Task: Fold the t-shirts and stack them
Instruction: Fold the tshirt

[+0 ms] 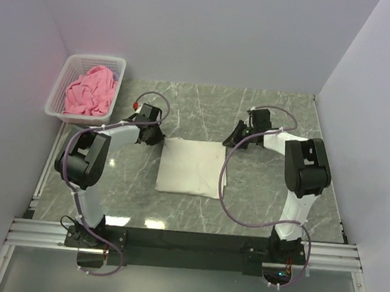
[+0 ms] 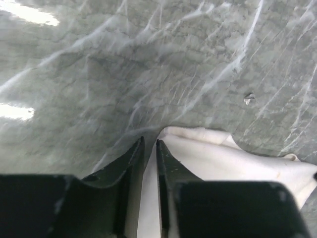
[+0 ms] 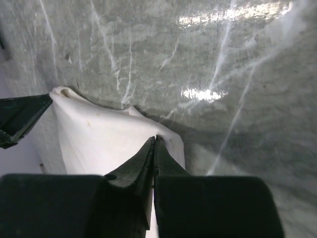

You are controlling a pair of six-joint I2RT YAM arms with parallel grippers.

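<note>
A folded cream-white t-shirt (image 1: 192, 167) is laid at the middle of the table (image 1: 273, 112); a pink t-shirt (image 1: 89, 90), shown only from above, is heaped in the basket (image 1: 59, 88) at the far left corner. At the folded shirt's far corners the left gripper (image 2: 150, 144) is parted by a narrow slit and the right gripper (image 3: 154, 140) is pressed closed; any pinched cloth is hidden.

Cream t-shirt (image 1: 192, 166) folded flat on table (image 1: 198, 105); pink t-shirt (image 1: 89, 91) crumpled in basket (image 1: 97, 59)

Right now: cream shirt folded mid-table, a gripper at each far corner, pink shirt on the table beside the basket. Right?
No. The top external view shows the pink shirt inside the basket, not beside it. Rest holds: cream shirt folded, left gripper and right gripper at its far corners.
</note>
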